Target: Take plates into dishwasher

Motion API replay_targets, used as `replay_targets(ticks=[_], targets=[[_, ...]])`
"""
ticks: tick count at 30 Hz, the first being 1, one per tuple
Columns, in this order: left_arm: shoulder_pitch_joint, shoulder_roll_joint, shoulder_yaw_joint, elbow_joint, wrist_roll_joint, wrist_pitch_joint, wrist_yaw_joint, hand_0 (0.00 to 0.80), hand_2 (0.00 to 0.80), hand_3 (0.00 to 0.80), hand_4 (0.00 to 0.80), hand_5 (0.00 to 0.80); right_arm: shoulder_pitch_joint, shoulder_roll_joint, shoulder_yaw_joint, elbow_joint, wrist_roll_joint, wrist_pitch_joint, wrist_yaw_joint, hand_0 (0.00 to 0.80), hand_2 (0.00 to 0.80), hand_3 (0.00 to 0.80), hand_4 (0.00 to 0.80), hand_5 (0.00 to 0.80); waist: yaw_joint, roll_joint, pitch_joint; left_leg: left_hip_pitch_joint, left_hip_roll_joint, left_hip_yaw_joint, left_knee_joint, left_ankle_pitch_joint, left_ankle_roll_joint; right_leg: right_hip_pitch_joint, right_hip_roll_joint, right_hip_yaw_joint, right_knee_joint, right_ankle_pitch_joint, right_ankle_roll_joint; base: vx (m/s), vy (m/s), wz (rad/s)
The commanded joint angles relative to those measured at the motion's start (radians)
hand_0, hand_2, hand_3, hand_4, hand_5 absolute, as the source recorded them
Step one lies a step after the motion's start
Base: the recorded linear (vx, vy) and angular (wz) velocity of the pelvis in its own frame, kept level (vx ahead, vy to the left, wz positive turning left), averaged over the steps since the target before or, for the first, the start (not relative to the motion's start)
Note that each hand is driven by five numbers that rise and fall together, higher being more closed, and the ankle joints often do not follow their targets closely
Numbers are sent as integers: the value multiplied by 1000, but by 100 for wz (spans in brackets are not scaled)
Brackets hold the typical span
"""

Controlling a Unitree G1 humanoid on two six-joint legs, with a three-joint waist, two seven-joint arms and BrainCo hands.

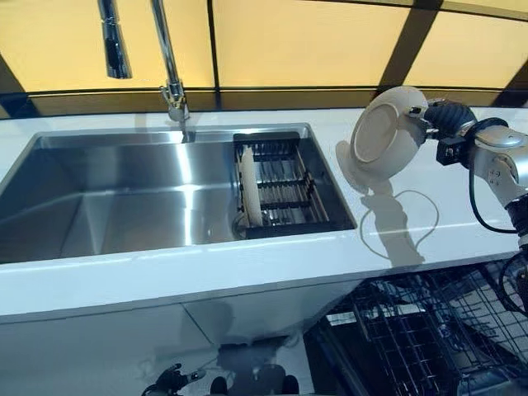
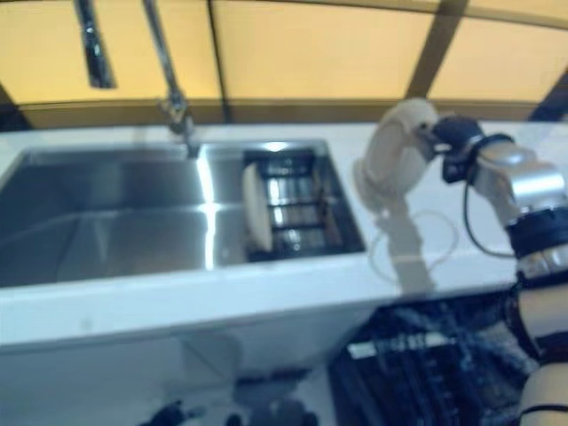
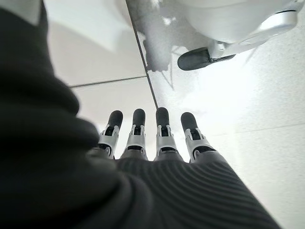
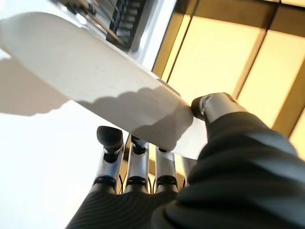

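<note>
A white plate [image 1: 384, 132] is held up on edge above the white counter [image 1: 450, 227], just right of the sink. My right hand [image 1: 445, 118] is shut on its rim; the right wrist view shows the plate [image 4: 95, 71] pinched between the thumb and the fingers [image 4: 138, 162]. A second white plate [image 1: 249, 186] stands upright in the black dish rack [image 1: 289, 186] inside the sink. The dishwasher's dark wire rack [image 1: 421, 338] lies pulled out below the counter at the lower right. My left hand [image 1: 169, 381] hangs low near the floor, fingers [image 3: 162, 138] straight and holding nothing.
The steel sink [image 1: 107, 206] fills the left and middle of the counter, with a tall chrome faucet [image 1: 169, 66] behind it. A yellow wall with dark bands runs along the back. White cabinet fronts stand under the counter.
</note>
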Motion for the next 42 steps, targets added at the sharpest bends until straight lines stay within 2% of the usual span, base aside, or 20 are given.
replay_targets(ticks=[1, 6, 10, 24, 29, 36, 42], targets=[[-20, 39, -40, 52, -6, -35, -1, 0, 0, 0, 0, 0, -99, -61, -35, 23, 24, -91, -26, 800, 800, 800, 800, 800, -7, -54, -59, 13, -5, -11, -2, -36, 3, -24, -60, 8, 1, 53, 76, 4, -5, -19], [-15, 44, -39, 49, 7, -36, -11, 0, 0, 0, 0, 0, -72, -112, -57, 33, 13, -80, -20, 800, 800, 800, 800, 800, -25, -54, -65, 22, 0, 0, -2, -41, 3, -24, -51, 28, 1, 52, 75, 5, -7, -10], [-18, 46, -39, 45, 12, -26, -14, 0, 0, 0, 0, 0, -20, -157, -80, 31, -16, -64, 29, 800, 800, 800, 800, 800, -47, -55, -68, 31, 8, 16, -2, -44, 2, -26, -47, 47, 1, 55, 76, 9, -4, -12], [-17, 49, -13, 41, 47, -24, -20, 0, 0, 0, 0, 0, 205, -278, -198, -14, -149, -73, 171, 800, 800, 800, 800, 800, -120, -54, -61, 51, 26, 73, -2, -49, 0, -43, -32, 100, 1, 67, 82, -6, -3, -17], [-14, 43, 7, 47, 53, -30, -19, 0, 0, 0, 0, 0, 334, -295, -281, -41, -168, -67, 236, 800, 800, 800, 800, 800, -147, -55, -56, 57, 31, 95, -2, -52, 2, -50, -27, 117, 1, 71, 81, -2, 4, -8], [-2, 50, 27, 47, 61, -35, -21, 0, 0, 0, 0, 0, 566, -305, -465, -92, -187, -111, 260, 800, 800, 800, 800, 800, -182, -54, -44, 57, 38, 119, -2, -55, 5, -63, -19, 140, 1, 77, 83, -15, -11, -11], [-6, 55, 42, 46, 63, -35, -21, 0, 0, 0, 0, 0, 711, -299, -569, -140, -198, -148, 327, 800, 800, 800, 800, 800, -209, -53, -38, 57, 41, 137, -2, -57, 7, -74, -14, 157, 1, 82, 83, -16, -9, -13]])
